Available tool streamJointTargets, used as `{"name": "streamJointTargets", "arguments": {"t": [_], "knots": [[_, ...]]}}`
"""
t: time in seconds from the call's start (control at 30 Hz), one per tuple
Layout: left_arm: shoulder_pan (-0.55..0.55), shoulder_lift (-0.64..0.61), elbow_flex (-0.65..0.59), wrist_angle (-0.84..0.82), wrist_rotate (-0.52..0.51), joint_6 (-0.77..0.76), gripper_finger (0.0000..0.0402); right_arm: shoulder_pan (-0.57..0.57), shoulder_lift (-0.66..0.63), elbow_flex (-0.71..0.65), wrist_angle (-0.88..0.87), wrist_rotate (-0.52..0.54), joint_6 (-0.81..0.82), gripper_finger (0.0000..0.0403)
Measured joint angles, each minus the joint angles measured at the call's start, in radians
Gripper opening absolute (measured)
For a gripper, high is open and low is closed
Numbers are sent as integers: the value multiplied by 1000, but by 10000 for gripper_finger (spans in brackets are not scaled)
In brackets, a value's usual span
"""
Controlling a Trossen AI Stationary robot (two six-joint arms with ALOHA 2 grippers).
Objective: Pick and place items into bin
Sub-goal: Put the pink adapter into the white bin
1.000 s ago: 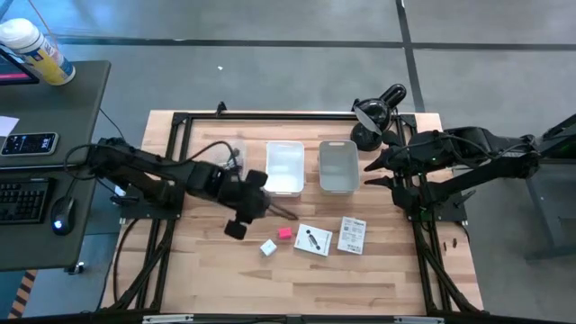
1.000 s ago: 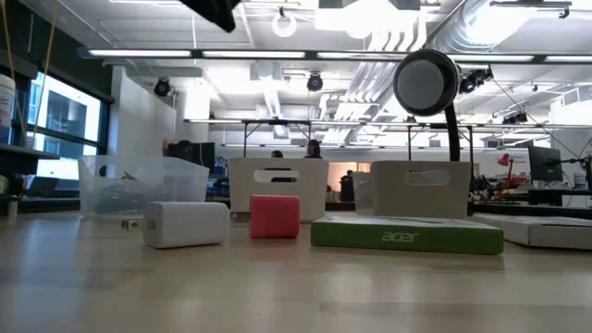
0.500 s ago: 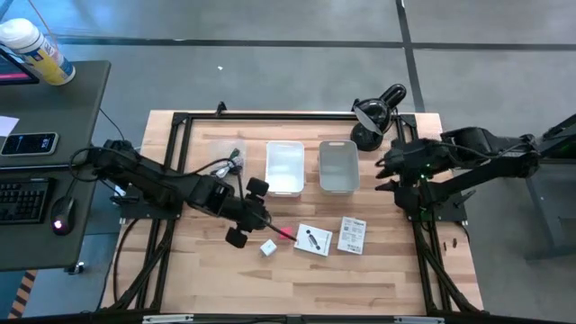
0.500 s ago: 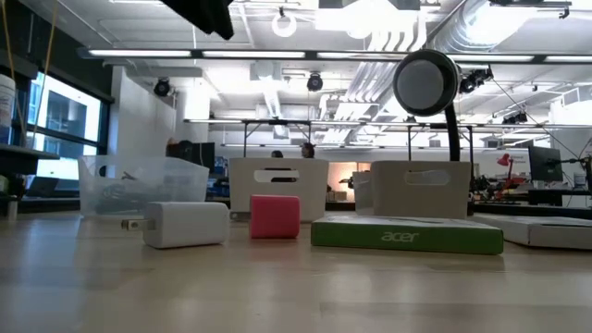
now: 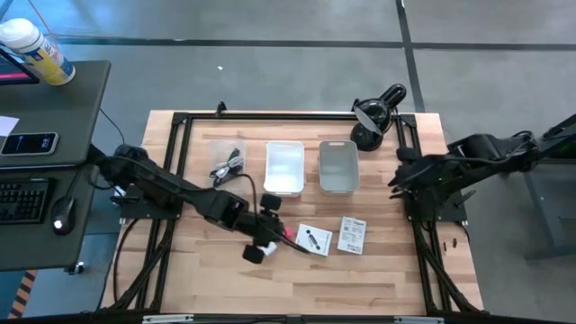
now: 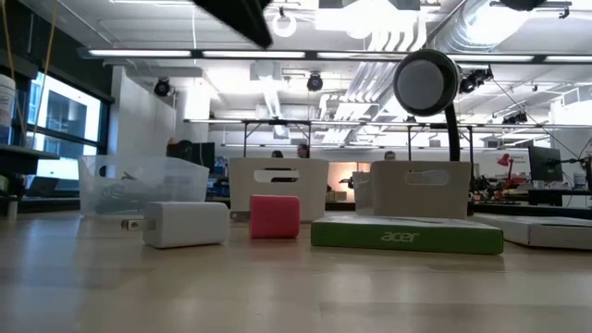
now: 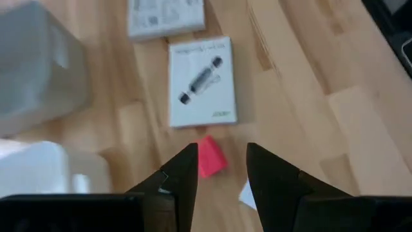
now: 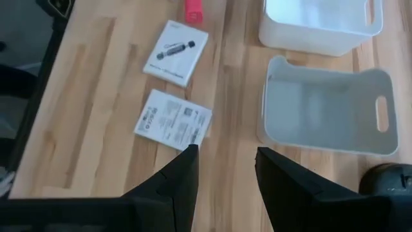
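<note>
My left gripper (image 5: pixel 274 232) (image 7: pixel 222 148) hangs open over the table's middle, its fingers pointing down at a slant. The tiny pink piece (image 7: pixel 211 156) (image 6: pixel 275 215) lies on the wood just ahead of its fingertips. A corner of the small white cube (image 7: pixel 248 193) (image 6: pixel 185 224) shows between them. Two white printed boxes (image 5: pixel 313 238) (image 5: pixel 353 235) lie flat to the right. A white bin (image 5: pixel 284 168) and a grey bin (image 5: pixel 338 166) stand behind. The black cable (image 5: pixel 227 165) lies left of the bins. My right gripper (image 5: pixel 394 175) (image 8: pixel 226 151) waits open at the right, above the table.
A black lamp (image 5: pixel 378 112) stands at the far right corner, behind the grey bin. The black frame rails (image 5: pixel 180 162) run along the table's left, right and far sides. Bare wood (image 5: pixel 297 283) stretches along the near edge.
My left gripper has moved down and toward the table's right and near edges. It has ended over the pink piece and the white cube, which it now partly covers from above. My right gripper has drawn back toward the right edge and tipped further down.
</note>
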Motion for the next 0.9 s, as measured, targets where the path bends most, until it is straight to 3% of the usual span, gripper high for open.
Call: {"name": "streamJointTargets", "arguments": {"t": [0.27,0.67,0.9], "knots": [[-1,134,0,32,11,-173,117,5,-160,-170,81,-8,41,145],[61,167,0,54,53,-194,120,5,-234,-205,200,5,107,145],[83,167,0,55,77,-182,192,5,-233,-205,231,44,97,145]]}}
